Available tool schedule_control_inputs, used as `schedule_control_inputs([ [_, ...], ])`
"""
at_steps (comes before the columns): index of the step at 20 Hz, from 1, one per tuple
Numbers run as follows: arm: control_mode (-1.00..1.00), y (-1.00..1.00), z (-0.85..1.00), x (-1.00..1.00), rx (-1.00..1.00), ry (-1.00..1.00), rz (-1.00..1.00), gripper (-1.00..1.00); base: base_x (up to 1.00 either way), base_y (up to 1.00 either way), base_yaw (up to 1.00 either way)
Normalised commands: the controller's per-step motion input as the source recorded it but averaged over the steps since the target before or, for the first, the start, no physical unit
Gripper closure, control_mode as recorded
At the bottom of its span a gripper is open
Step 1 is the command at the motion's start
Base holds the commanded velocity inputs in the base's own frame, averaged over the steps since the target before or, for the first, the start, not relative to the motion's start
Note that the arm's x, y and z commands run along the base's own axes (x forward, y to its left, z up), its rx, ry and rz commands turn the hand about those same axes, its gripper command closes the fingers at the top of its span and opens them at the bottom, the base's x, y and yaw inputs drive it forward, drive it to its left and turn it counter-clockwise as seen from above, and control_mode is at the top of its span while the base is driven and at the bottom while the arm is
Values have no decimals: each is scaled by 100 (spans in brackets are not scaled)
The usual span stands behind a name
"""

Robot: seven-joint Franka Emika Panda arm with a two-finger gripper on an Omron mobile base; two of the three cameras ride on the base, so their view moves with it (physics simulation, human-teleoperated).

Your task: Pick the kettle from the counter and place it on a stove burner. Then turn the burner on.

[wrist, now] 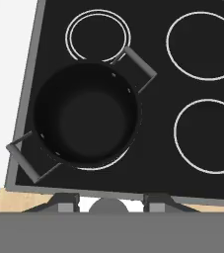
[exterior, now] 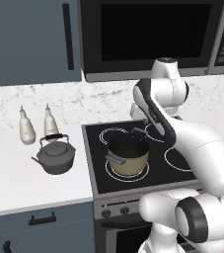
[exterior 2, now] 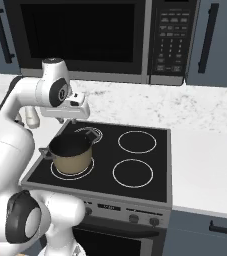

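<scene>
- Kettle [exterior: 56, 155] is sitting upright on the counter [exterior: 15, 185], left of the cooktop [exterior: 96, 170], just in front of two white bottles [exterior: 27, 127].
- Tan pot [exterior: 128, 155] is occupying the front-left circle of the cooktop.
- Large burner circle [exterior 2: 132, 173] at front right is sitting bare.
- Gripper [exterior 2: 74, 119] is hanging above the cooktop near its back left, over the pot, holding nothing; can't tell whether its jaws are apart or together.
</scene>
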Motion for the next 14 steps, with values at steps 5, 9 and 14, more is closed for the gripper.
schedule_control_inputs([
  [5,-100,0,0,-15,0,0,0,-100,0,0,0],
  [9,-100,13,0,-47,0,-4,5,-100,0,0,0],
  [14,-100,77,2,-53,-10,-15,17,-100,0,0,0],
])
